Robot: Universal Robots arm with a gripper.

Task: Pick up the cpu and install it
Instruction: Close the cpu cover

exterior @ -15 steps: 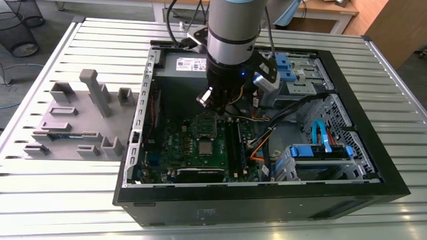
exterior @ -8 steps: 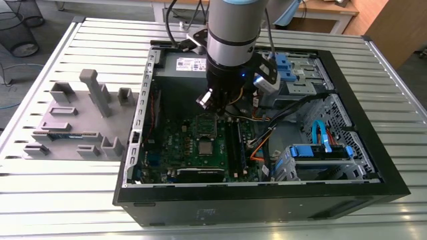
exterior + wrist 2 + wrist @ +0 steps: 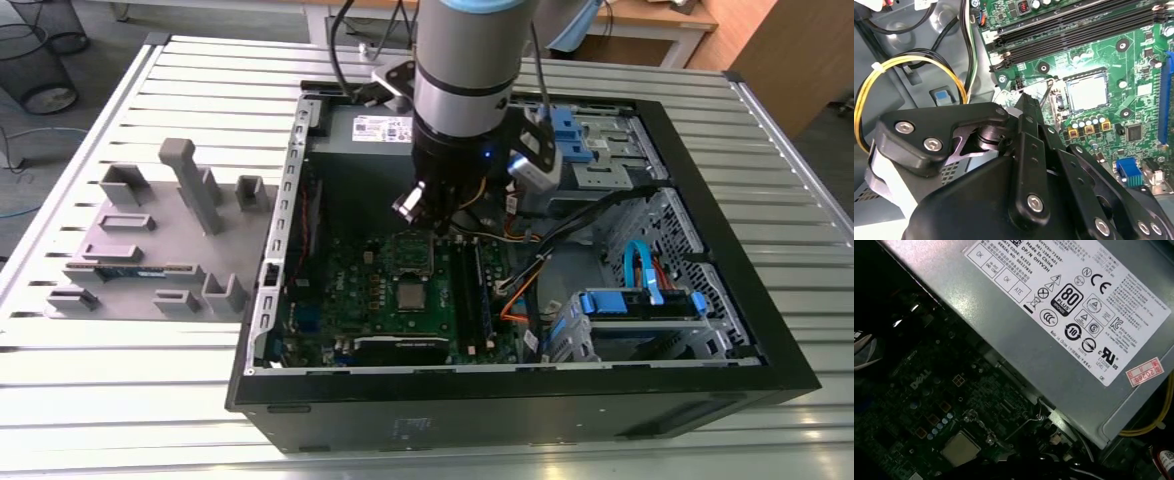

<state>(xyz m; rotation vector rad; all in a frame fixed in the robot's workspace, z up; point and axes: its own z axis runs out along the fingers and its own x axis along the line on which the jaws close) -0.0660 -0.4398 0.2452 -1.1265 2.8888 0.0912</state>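
The cpu (image 3: 411, 293) is a small silver square lying flat in its socket in the middle of the green motherboard (image 3: 354, 290), inside the open computer case (image 3: 534, 395). It shows in both wrist views, the cpu (image 3: 1086, 92) framed by the dark socket and the cpu (image 3: 960, 447) beside a thin wire lever (image 3: 1026, 422). My gripper (image 3: 431, 220) hangs above the board, between the socket and the grey power supply (image 3: 380, 130), apart from the chip. Its black linkages make up the near part of the second wrist view, where the gripper (image 3: 1024, 107) points toward the socket.
Black memory slots (image 3: 470, 280) run beside the socket. Yellow (image 3: 914, 62) and orange cables (image 3: 514, 300) cross the case, and blue drive brackets (image 3: 641, 300) sit at the exterior view's right. A grey fixture block (image 3: 160, 240) rests on the slatted metal table (image 3: 120, 400).
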